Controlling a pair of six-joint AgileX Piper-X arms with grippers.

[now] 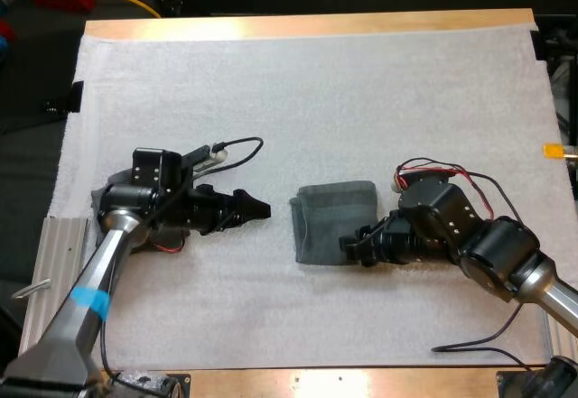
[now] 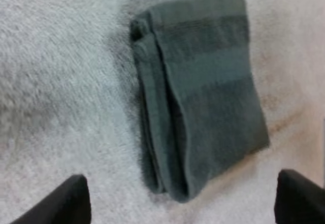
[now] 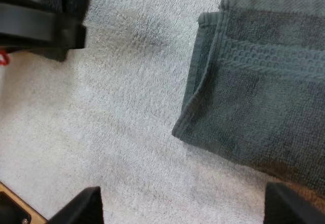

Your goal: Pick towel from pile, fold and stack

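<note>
Folded towel (image 1: 332, 222), dark grey-green, lies flat on the white mat (image 1: 316, 91) between the two grippers. It sits a short way ahead of the left gripper (image 1: 260, 208), apart from its tips. The left fingers (image 2: 66, 203) stand wide apart, holding nothing, with the towel's layered edge facing them. The right gripper (image 1: 350, 246) is at the towel's opposite side, by its near corner. The right fingers (image 3: 81, 206) are also spread and hold nothing, one of them just beside the towel's hem; contact cannot be confirmed. A second dark towel (image 1: 97, 199) lies behind the left gripper, largely hidden under that arm.
</note>
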